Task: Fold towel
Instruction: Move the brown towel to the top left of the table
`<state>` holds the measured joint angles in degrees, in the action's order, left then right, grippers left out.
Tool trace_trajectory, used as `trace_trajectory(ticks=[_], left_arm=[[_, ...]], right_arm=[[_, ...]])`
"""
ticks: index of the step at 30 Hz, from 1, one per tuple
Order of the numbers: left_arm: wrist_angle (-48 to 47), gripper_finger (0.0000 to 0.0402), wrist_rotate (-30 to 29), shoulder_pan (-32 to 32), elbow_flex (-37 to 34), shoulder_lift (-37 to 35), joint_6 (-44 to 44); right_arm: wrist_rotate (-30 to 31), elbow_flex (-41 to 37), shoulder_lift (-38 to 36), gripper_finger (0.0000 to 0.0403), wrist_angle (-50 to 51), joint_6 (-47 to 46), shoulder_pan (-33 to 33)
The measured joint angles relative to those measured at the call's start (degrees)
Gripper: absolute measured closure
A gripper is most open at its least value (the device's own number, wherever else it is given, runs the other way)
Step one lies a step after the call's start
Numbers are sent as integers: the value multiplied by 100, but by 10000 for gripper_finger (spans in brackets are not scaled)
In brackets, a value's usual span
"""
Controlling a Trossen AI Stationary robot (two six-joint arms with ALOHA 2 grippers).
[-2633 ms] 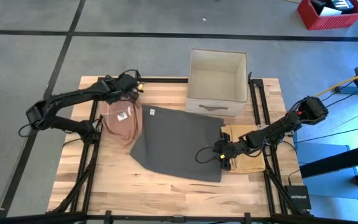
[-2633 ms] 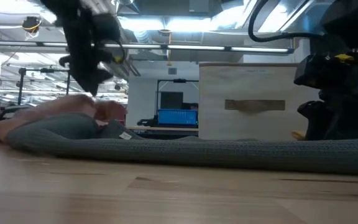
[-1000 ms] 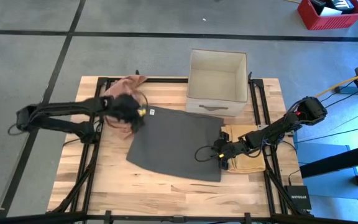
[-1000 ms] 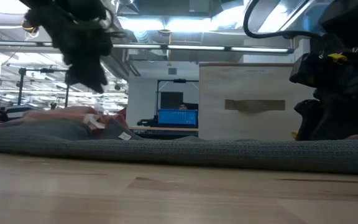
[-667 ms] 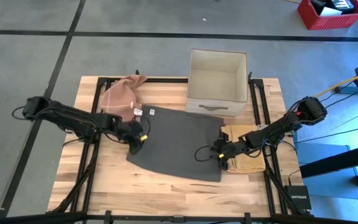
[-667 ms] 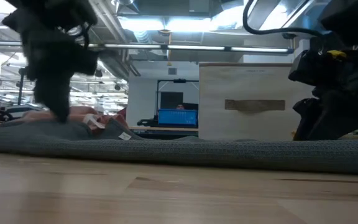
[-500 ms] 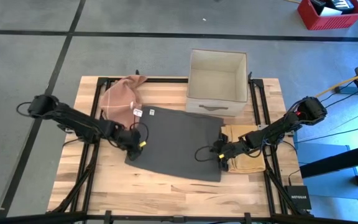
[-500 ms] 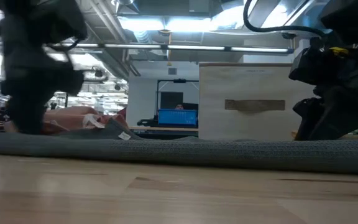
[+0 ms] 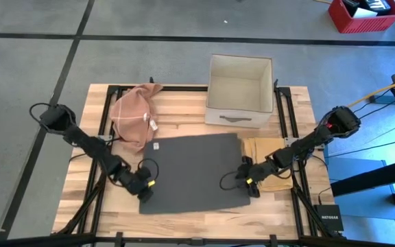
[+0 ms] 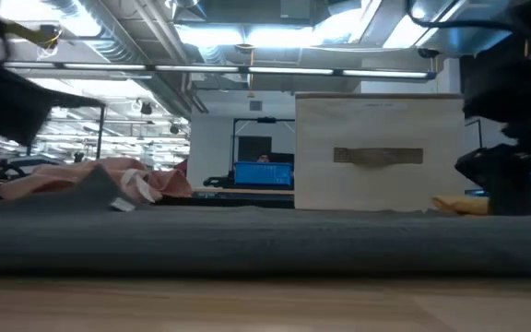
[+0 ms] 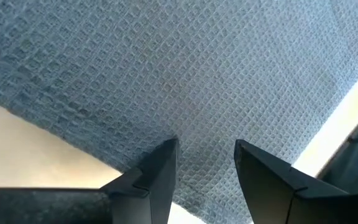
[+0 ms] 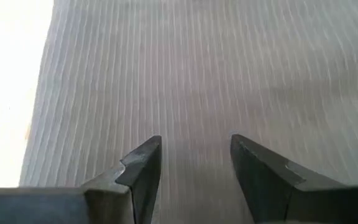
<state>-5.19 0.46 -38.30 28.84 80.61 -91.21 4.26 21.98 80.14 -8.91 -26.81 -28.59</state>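
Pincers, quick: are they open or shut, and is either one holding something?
Left pincer: open, holding nothing, at the near left corner of the grey towel.
Right pincer: open, holding nothing, at the towel's right edge.

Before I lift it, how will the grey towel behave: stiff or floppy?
Probably floppy: the grey towel lies flat, hugging the table. Its waffle weave, seen in the left wrist view, looks grippy rather than slick. Held by one edge between the left gripper and right gripper, the middle will likely sag.
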Motion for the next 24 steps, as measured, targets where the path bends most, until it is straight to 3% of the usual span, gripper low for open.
trace_trajectory(ticks=[6,10,15,19,22,24], left_arm=[[243,247,358,-668,39,264,-780],[-122,247,371,-655,166,-31,-568],[-900,247,-199,-371,678,-837,176],[-1654,247,-1141,-28,973,-1490,1245],[-2756,247,-1935,334,1007,-1753,1749],[-3675,247,-1851,626,999,-1821,1787]], right_arm=[[1,3,0,205,-11,-134,-500],[-43,145,-5,205,20,-146,-595],[125,675,-152,205,409,402,-438],[568,1058,-186,205,721,1064,-119],[965,1093,-123,205,480,1499,166],[987,1090,-36,205,461,1492,339]])
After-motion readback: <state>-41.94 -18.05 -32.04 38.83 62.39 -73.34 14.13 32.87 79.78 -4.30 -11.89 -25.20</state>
